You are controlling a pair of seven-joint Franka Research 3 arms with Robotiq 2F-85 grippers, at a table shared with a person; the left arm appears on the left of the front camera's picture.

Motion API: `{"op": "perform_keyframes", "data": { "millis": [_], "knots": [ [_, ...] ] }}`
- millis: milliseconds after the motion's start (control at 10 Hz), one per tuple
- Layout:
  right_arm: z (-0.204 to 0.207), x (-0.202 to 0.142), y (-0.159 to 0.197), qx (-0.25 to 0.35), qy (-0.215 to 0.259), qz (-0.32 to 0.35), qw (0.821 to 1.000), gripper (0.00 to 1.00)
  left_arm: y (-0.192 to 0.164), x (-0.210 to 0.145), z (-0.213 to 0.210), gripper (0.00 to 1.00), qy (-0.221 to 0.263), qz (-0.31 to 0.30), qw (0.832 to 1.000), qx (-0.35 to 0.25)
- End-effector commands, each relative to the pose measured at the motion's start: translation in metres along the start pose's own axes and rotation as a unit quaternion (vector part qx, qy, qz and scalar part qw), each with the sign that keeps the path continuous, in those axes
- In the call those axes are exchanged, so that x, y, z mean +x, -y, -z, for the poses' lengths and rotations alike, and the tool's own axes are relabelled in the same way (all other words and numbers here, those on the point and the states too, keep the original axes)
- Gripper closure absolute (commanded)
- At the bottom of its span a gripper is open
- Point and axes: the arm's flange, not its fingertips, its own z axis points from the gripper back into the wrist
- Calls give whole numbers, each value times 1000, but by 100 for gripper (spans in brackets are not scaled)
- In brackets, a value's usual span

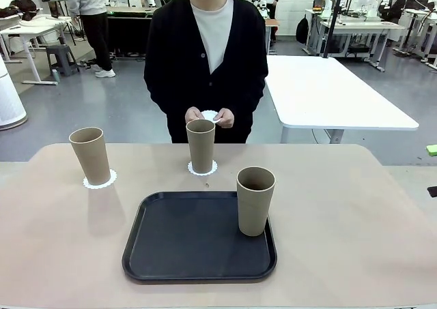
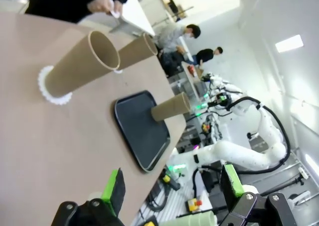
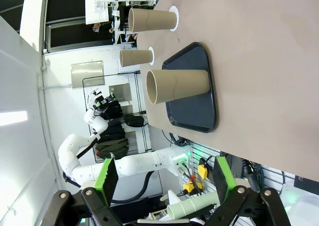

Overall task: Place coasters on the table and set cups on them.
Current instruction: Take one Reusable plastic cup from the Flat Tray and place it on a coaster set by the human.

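Two tan cups stand on white scalloped coasters on the beige table [image 1: 341, 213]: one at the left [image 1: 89, 155] on its coaster [image 1: 100, 180], one in the middle [image 1: 201, 145] on its coaster [image 1: 203, 168]. A third cup [image 1: 255, 200] stands on the black tray [image 1: 198, 237], at its right side. At the far edge the person's hands hold another coaster [image 1: 210, 116]. My left gripper [image 2: 173, 186] is open off the table's left end, far from the left cup [image 2: 82, 64]. My right gripper [image 3: 165, 178] is open and empty, well back from the tray cup [image 3: 177, 85].
The tray [image 2: 142, 131] lies at the near middle of the table. A person stands at the far side. A white table [image 1: 334, 91] stands behind at the right. The right arm [image 2: 239, 151] shows beyond the table in the left wrist view.
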Motion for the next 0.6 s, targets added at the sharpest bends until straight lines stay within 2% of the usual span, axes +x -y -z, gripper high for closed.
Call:
{"op": "perform_keyframes", "data": {
  "millis": [0,500],
  "knots": [
    [1,1,-1,10,0,-5,1000,0,3,-5,2,0,-18,-14,1000,14],
    [1,1,-1,10,0,-5,1000,0,0,-1,1,0,-9,-3,1000,2]
  ]
}}
